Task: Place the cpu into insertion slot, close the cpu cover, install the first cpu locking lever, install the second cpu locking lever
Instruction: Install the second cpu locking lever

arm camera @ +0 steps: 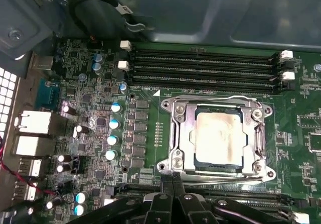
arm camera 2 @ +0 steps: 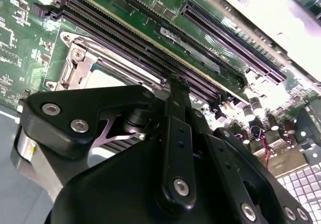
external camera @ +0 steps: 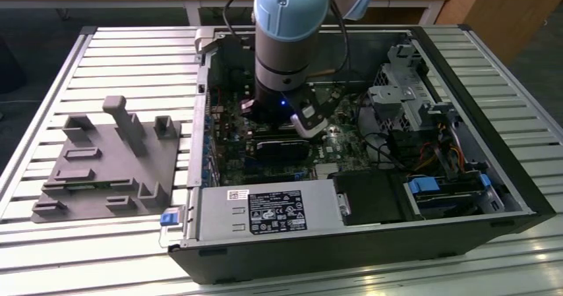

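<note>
Closed and empty, the claw [arm camera: 173,181] is held at the cover's [arm camera: 218,107] edge, the cpu [arm camera: 216,136] seated in its slot [arm camera: 176,133]; a lever could be missed.

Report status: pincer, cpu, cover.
Pincer at the socket's edge, by the memory slots. Cpu seated in insertion slot, cpu cover down over it. Nothing in the way.
</note>
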